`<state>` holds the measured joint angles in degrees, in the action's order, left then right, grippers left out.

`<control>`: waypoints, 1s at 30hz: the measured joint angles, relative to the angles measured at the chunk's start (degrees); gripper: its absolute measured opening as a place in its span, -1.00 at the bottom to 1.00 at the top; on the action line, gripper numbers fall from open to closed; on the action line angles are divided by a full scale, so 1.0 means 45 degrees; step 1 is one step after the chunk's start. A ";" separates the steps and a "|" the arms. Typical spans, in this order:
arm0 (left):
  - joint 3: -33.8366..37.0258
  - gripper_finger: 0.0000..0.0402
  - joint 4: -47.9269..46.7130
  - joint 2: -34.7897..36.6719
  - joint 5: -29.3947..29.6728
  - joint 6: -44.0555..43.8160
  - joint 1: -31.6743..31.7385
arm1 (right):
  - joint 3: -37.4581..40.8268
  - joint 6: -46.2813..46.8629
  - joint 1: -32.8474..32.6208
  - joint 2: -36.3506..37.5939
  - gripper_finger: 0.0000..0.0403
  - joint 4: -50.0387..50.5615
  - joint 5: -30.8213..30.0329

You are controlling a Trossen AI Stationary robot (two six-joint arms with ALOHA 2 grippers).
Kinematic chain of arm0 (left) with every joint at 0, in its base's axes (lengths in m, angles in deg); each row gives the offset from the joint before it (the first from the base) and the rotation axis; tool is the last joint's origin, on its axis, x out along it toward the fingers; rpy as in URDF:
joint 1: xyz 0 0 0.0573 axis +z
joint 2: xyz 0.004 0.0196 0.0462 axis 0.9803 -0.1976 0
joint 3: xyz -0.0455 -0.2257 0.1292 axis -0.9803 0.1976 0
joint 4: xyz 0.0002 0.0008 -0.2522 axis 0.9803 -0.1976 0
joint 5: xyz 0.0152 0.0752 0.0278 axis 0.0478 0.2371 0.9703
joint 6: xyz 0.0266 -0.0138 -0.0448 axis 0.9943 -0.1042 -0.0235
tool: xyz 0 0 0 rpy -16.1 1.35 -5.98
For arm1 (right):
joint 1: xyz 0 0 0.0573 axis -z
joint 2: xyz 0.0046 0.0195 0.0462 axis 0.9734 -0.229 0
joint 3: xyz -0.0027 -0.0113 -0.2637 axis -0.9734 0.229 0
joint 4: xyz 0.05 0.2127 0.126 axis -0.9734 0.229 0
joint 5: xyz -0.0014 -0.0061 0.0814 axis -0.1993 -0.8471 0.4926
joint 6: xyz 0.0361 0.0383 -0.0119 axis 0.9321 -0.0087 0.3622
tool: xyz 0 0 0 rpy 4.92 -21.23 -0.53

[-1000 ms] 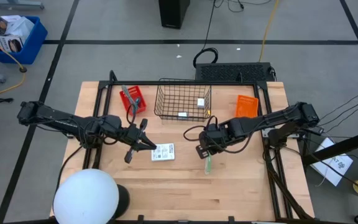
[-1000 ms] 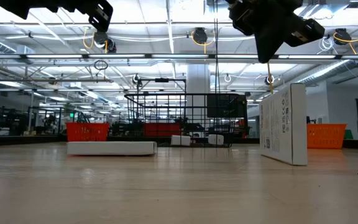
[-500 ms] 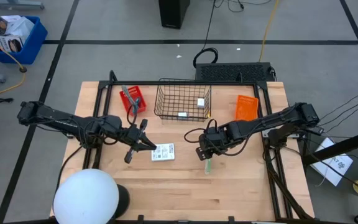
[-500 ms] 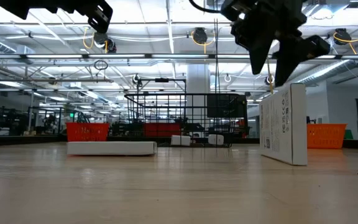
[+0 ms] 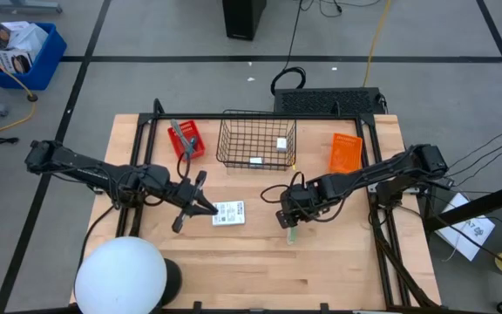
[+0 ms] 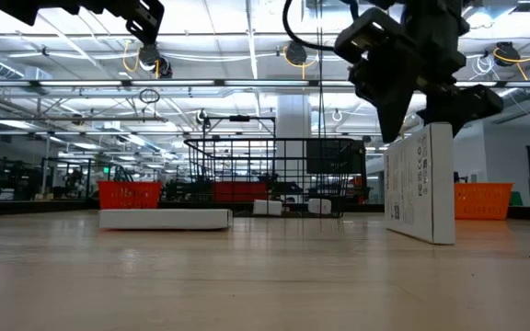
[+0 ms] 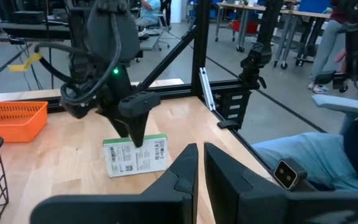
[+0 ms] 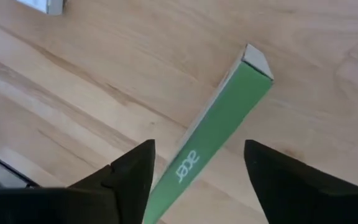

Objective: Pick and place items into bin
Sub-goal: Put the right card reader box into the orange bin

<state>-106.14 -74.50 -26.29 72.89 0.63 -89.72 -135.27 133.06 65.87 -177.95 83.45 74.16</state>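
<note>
A flat white printed packet (image 6: 420, 184) stands on its long edge on the table, its green top edge (image 8: 222, 118) upward. My right gripper (image 6: 428, 106) is open just above it, one finger on either side of that top edge; I see no touch. Another white packet (image 5: 229, 213) lies flat near the table's middle. My left gripper (image 5: 206, 208) hovers shut just to that packet's left, above the table. A black wire basket (image 5: 257, 139) at the back holds a white cube (image 5: 281, 143) and a small white packet (image 5: 256, 160).
A red tray (image 5: 186, 139) with a grey tool stands left of the basket, and an orange tray (image 5: 346, 150) stands right of it. A white dome (image 5: 120, 275) sits at the near left corner. Bare wood lies along the near edge.
My right gripper has opened from shut and come down a little, so its fingers now stand on either side of the upright packet's top edge. The packet has stayed standing in place.
</note>
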 joint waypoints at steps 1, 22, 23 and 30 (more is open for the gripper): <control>0.0000 -0.85 0.0000 0.0000 0.0004 -0.0004 0.0005 | 0.0120 0.0015 0.0019 0.0000 0.15 -0.0158 0.0055; -0.0005 -0.85 -0.0078 0.0000 0.0915 -0.0142 0.0010 | 0.0469 -0.0575 0.0015 0.0618 -0.82 0.1593 -0.0196; -0.0004 -0.85 -0.0078 0.0000 0.0918 -0.0152 0.0010 | 0.0469 -0.0579 0.0018 0.0810 -0.84 0.1936 -0.0335; -0.0005 -0.85 -0.0073 0.0000 0.0918 -0.0204 0.0010 | 0.0469 -0.0298 0.0528 0.2899 -0.86 0.3663 -0.1916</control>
<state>-106.16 -74.83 -26.29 77.02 -0.29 -89.67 -133.16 131.72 68.24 -164.91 99.94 65.54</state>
